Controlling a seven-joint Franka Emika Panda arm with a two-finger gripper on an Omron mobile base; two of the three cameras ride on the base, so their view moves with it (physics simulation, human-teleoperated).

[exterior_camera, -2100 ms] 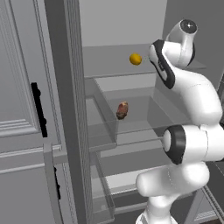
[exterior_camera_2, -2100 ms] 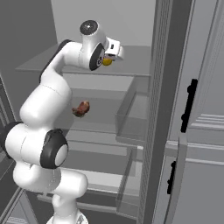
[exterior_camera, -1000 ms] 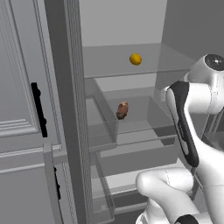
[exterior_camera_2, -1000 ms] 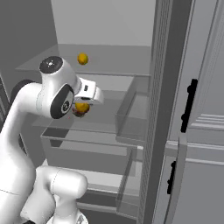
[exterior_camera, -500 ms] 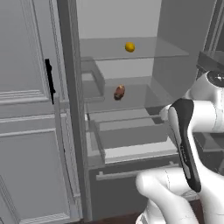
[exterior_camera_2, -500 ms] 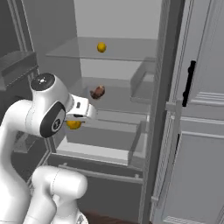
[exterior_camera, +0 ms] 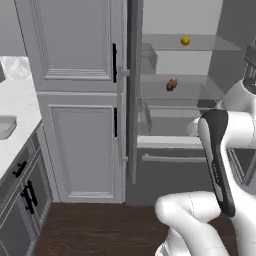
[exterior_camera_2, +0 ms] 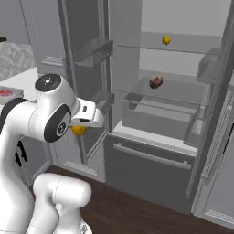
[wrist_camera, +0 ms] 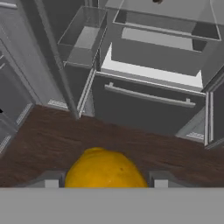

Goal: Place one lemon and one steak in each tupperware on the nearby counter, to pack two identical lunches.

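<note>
Fingers [wrist_camera: 51, 180] clamped on lemon [wrist_camera: 105, 168]; second lemon [exterior_camera_2: 167, 40] and steak [exterior_camera_2: 156, 82] from right base view.

Held lemon [wrist_camera: 105, 168]: orange-yellow
Shelf lemon [exterior_camera_2: 167, 40]: yellow
Steak [exterior_camera_2: 156, 82]: reddish-brown
Table [exterior_camera: 12, 107]: white, faintly marbled
Cabinet handles [exterior_camera: 31, 193]: black
Floor [wrist_camera: 52, 142]: dark brown wood grain
Fridge drawer [exterior_camera_2: 151, 157]: dark grey
Tupperware [exterior_camera: 6, 126]: pale grey

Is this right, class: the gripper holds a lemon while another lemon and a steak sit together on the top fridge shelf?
Not quite. The gripper does hold a lemon, but in the right base view the other lemon sits on the top shelf and the steak on the shelf below.
</note>
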